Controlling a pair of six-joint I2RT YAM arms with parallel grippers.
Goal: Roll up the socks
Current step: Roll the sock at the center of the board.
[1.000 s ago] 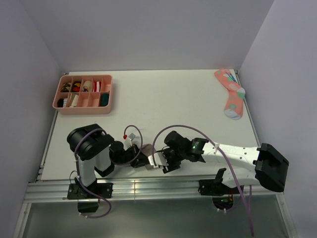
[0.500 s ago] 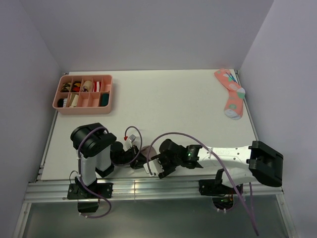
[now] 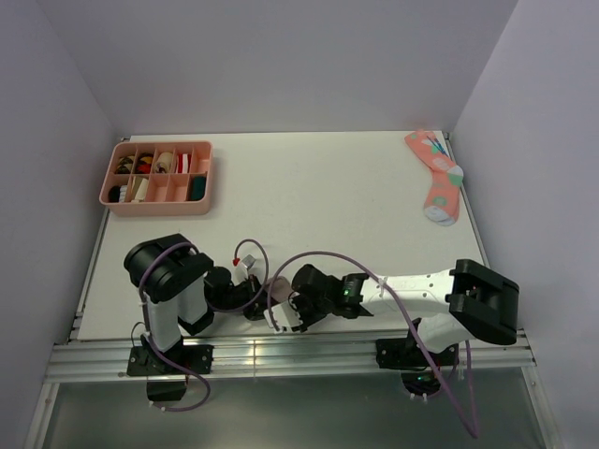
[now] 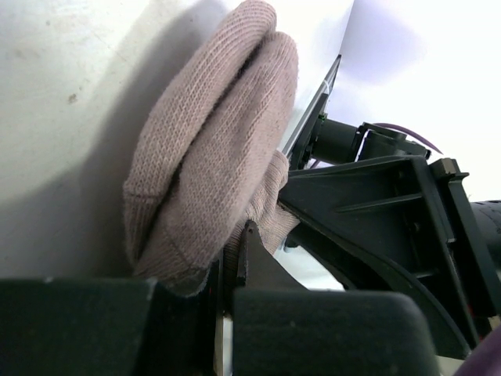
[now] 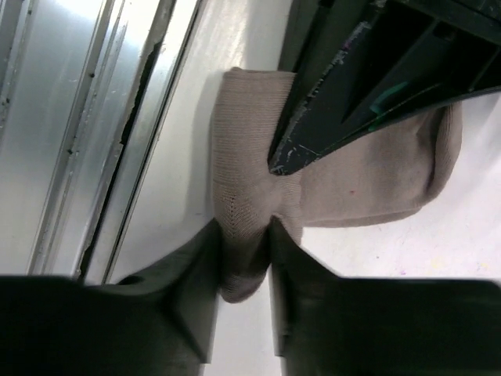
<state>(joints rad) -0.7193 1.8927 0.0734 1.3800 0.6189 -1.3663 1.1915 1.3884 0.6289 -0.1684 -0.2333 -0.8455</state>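
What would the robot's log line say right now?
left pincer: shut on taupe sock | right pincer: shut on taupe sock

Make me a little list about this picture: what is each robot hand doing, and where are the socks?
Left hand: shut on the taupe sock
Right hand: pinching another part of the same sock
Sock shape: bunched up between the two hands
Sock place: near edge of the table
Coral sock: lying at the far right, nobody touching it
Pink tray: far left, small things in its compartments
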